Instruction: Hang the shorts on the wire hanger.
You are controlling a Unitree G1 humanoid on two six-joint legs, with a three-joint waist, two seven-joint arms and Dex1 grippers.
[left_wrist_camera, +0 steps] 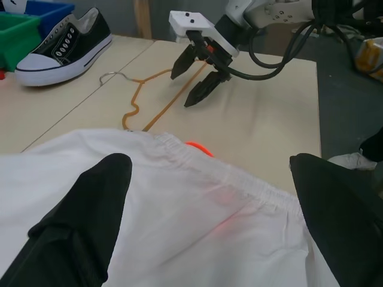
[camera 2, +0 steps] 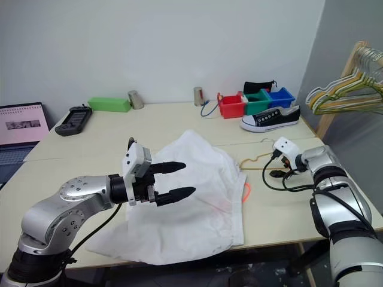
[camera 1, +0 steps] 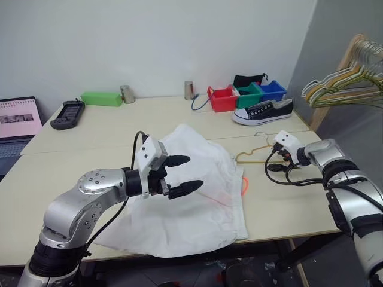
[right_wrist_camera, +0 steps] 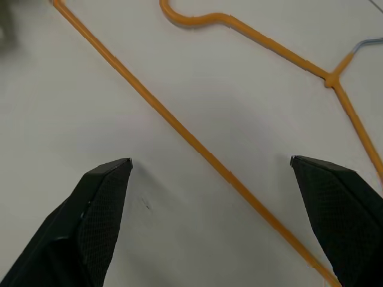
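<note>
Both your claws gape wide, empty: left gripper (camera 1: 184,174) over crumpled shorts (camera 1: 197,203), right gripper (left_wrist_camera: 194,76) above wire hanger (right_wrist_camera: 197,146) at their 2 o'clock.

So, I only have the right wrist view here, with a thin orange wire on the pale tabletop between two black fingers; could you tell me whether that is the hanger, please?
Observer: Yes, it is the thin tan-gold wire hanger, lying flat on the table; the right gripper hovers over it, open.
Operator: Thank you. Where are the shorts?
Observer: The large white thin-fabric shorts lie spread on the table, beside the hanger.
Operator: And the other arm?
Observer: The left gripper is open above the shorts, holding nothing.
</note>
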